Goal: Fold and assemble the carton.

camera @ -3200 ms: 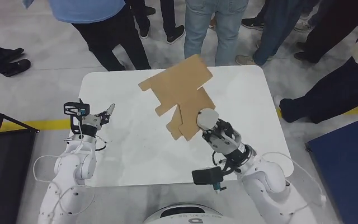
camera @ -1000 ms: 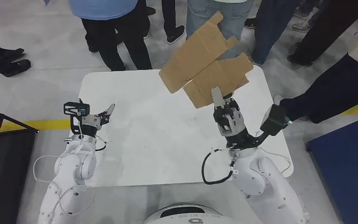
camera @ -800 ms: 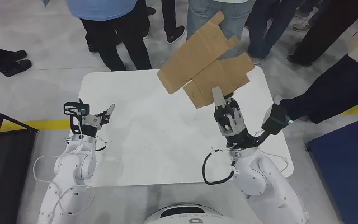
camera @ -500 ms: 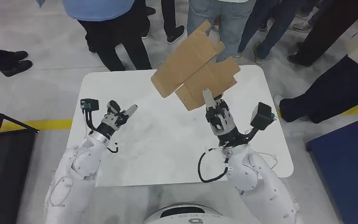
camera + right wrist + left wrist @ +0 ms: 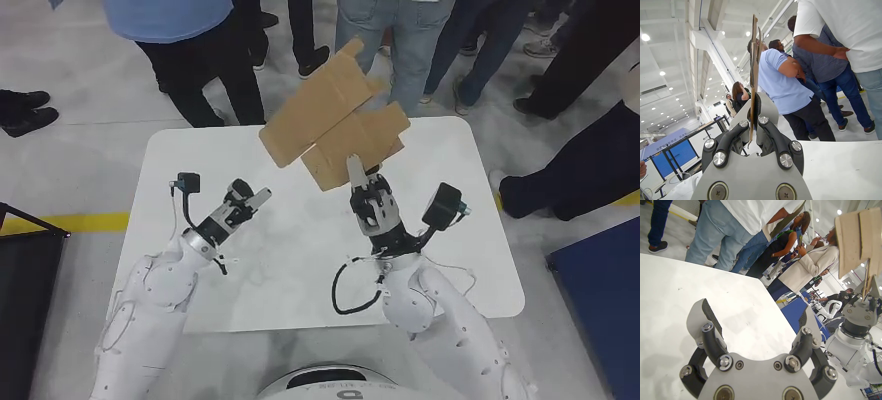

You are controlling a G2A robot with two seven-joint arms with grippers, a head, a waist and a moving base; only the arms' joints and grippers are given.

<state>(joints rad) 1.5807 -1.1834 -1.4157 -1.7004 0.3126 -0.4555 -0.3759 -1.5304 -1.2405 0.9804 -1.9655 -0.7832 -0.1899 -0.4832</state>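
- The carton [image 5: 335,120] is a flattened blank of brown corrugated cardboard, matte, with stepped flaps and notched edges. Seen edge-on in the right wrist view [image 5: 754,75], it shows several thin layers lying against each other.
- The table [image 5: 250,270] is a smooth white slab with rounded corners, faintly scuffed. It stands on a grey polished floor [image 5: 80,110] crossed by a yellow line [image 5: 60,222]. Overhead is a white beamed ceiling [image 5: 668,56] with round lamps.
- The right gripper [image 5: 357,172] is clamped on the carton's lower edge, its grey fingers pressed against both faces. It holds the sheet upright above the far middle of the table, clear of the surface.
- The left gripper [image 5: 258,197] hangs low over the table's left half, jaws spread wide with nothing between them. Its ribbed black pads [image 5: 712,317] face inward. The carton is higher and off to its right, apart from it.
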